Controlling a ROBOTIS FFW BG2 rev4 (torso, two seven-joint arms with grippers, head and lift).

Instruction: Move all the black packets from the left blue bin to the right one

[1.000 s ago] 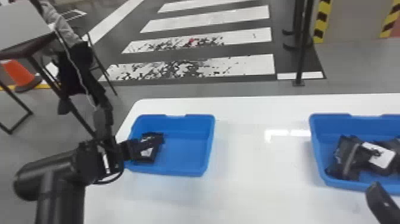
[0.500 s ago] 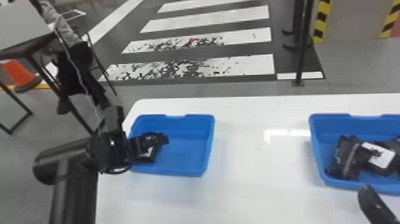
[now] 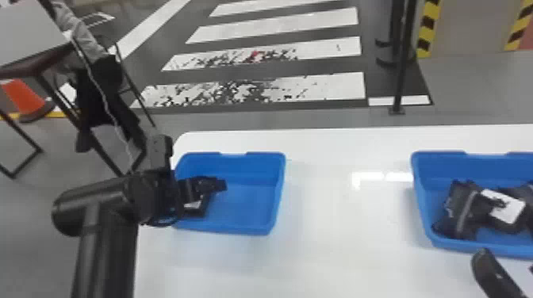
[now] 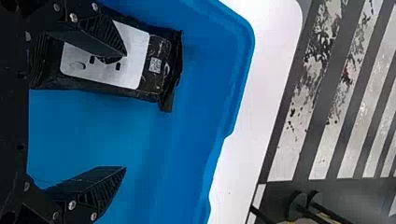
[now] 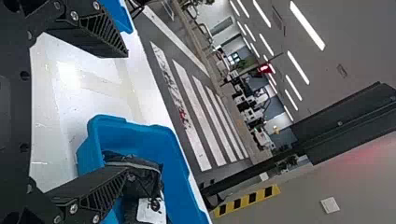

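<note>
Jaws apart, L & R: L gripper (image 3: 220, 185) points rightward over L blue bin (image 3: 254, 230); R gripper (image 3: 488, 267) nr R bin (image 3: 440, 170).
Black pkt (image 4: 133, 67) in L bin, off-ctr, beneath one L jaw.

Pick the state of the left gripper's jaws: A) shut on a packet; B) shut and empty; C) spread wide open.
C: the jaws of the left gripper stand wide apart, with the floor of the left blue bin showing between them.
</note>
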